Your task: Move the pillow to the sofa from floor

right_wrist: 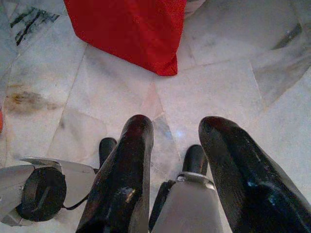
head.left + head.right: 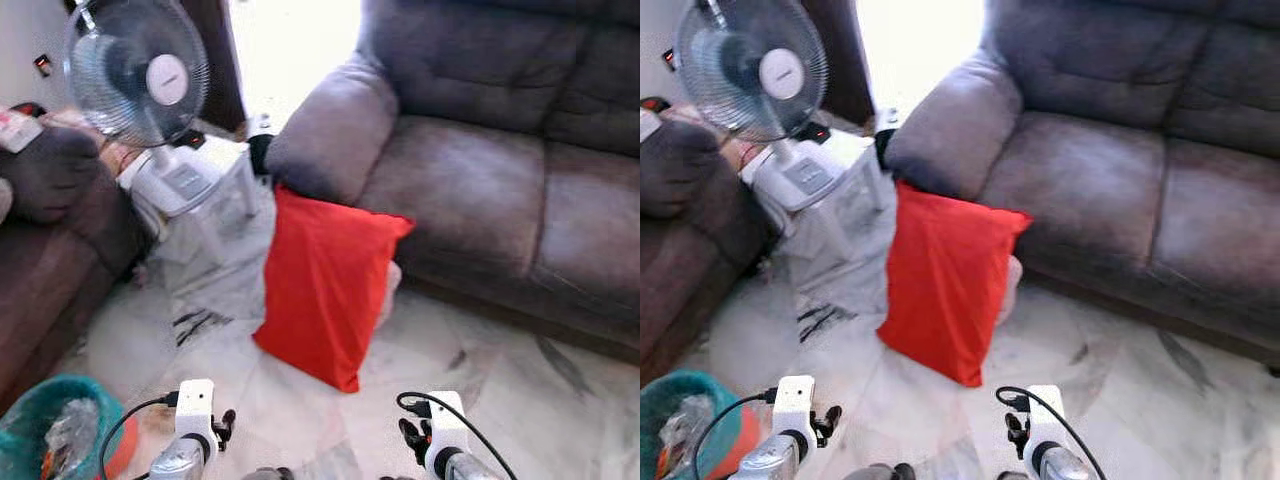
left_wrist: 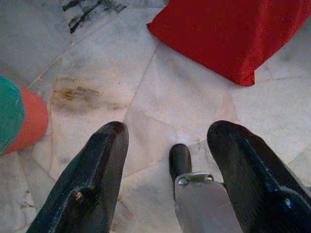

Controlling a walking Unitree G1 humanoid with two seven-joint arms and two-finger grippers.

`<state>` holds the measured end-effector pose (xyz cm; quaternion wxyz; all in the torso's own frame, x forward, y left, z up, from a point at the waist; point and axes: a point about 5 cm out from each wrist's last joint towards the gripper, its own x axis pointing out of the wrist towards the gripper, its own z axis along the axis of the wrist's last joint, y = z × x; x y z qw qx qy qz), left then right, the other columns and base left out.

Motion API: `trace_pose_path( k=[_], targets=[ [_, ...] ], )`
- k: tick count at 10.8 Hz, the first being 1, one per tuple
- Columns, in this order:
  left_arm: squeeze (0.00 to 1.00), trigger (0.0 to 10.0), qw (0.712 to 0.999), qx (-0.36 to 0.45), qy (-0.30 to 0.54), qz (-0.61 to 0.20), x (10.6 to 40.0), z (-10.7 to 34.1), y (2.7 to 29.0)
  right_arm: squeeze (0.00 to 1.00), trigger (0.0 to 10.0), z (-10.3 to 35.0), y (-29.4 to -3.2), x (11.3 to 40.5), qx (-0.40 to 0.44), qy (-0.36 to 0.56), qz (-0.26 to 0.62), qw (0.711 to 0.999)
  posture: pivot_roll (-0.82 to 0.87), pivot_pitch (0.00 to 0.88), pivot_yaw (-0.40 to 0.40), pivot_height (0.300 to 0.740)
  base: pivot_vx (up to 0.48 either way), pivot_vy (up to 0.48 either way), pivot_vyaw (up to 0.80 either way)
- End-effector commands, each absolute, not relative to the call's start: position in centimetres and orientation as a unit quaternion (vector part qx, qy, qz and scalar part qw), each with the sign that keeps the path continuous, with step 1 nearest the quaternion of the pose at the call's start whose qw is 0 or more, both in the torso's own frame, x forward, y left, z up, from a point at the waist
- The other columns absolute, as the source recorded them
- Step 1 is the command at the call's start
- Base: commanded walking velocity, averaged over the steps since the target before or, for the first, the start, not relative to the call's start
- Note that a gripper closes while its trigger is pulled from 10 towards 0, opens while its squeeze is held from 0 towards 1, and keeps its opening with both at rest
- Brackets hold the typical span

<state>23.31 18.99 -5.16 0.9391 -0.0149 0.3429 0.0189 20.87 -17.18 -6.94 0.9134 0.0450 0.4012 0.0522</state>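
Left eye view: red pillow (image 2: 330, 285) leans on the sofa (image 2: 480, 190), so it stands up. Left claw (image 3: 167, 170) and right claw (image 1: 177, 165) hang open, holding nothing.

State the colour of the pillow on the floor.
Plain bright red rectangular fabric pillow, no pattern; clearest in the left eye view.

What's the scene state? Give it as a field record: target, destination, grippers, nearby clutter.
target: red pillow, standing on the marble floor, leaning against the sofa front
destination: grey sofa, seat cushions bare
left gripper: open, above the floor, short of the pillow
right gripper: open, above the floor, short of the pillow
clutter: standing fan left of the pillow; teal basin near left
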Motion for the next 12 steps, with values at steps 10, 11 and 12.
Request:
trace_pose_path(
  k=[10,11,12],
  targets=[
    [0.00,10.0,0.931,-0.014,0.365,0.025,22.48,-5.76,19.22,0.00,10.0,-7.31,-17.09,20.28,0.053,0.413,0.051,0.908,0.08,0.177,0.027,0.718,0.276,0.000,0.08],
    [0.00,10.0,0.931,-0.014,0.364,0.025,22.50,-5.74,19.23,0.00,10.0,-7.30,-17.08,20.28,0.053,0.413,0.050,0.908,0.08,0.178,0.028,0.718,0.244,0.000,0.00],
    [0.00,10.0,0.932,-0.013,0.362,0.025,22.54,-5.71,19.22,0.00,10.0,-7.33,-17.10,20.26,0.050,0.415,0.051,0.907,0.08,0.179,0.028,0.718,0.000,0.000,0.00]
  ],
)
